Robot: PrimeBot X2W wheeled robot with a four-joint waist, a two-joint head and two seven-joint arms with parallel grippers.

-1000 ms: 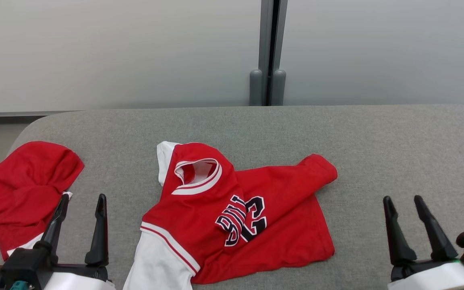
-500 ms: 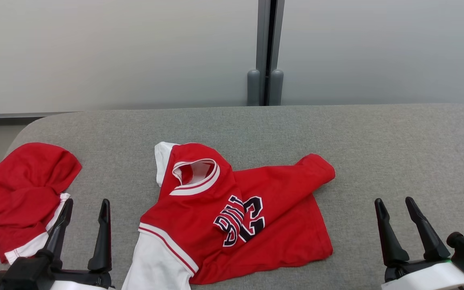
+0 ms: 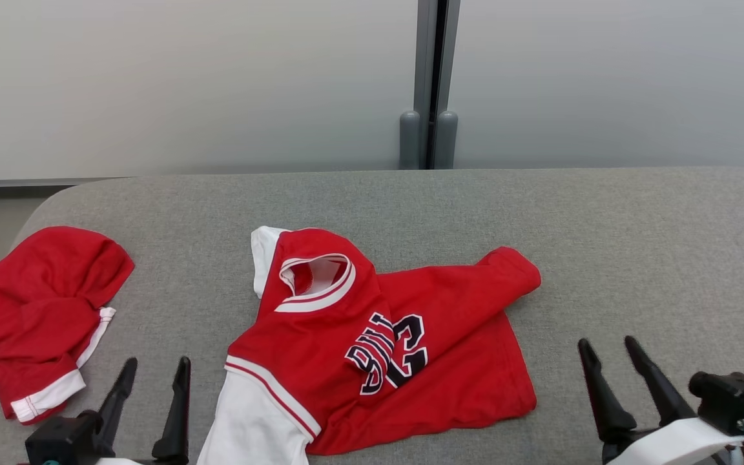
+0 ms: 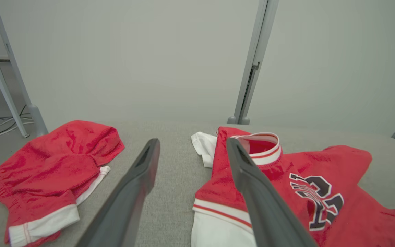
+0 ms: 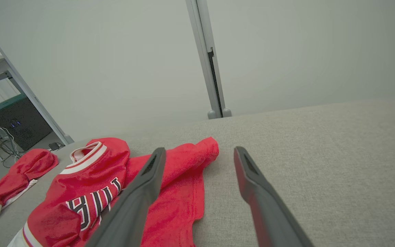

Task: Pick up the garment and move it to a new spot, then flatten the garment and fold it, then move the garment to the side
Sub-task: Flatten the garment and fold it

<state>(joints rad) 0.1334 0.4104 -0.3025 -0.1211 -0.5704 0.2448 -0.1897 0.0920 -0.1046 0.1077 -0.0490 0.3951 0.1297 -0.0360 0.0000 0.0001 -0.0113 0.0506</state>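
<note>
The garment [image 3: 462, 323] is a red jersey with white sleeves and a dark "23" print. It lies crumpled in the middle of the grey padded table [image 3: 637, 245], collar toward the far left and one white sleeve reaching the near edge. My left gripper [image 3: 156, 361] stands open just left of that sleeve, touching nothing. In the left wrist view the left gripper [image 4: 192, 140] frames bare table beside the garment [image 4: 348, 164]. My right gripper [image 3: 606, 341] is open and empty, right of the hem. In the right wrist view the right gripper [image 5: 199, 149] points past the garment [image 5: 180, 192].
Red shorts [image 3: 36, 303] with a white hem lie bunched at the table's left end, also seen as the red shorts [image 4: 57, 161] in the left wrist view. A pale wall with a grey post [image 3: 433, 84] stands behind the table.
Both grippers have drawn back toward the near edge, the left shifting slightly right and the right slightly left. Jersey and shorts lie as before.
</note>
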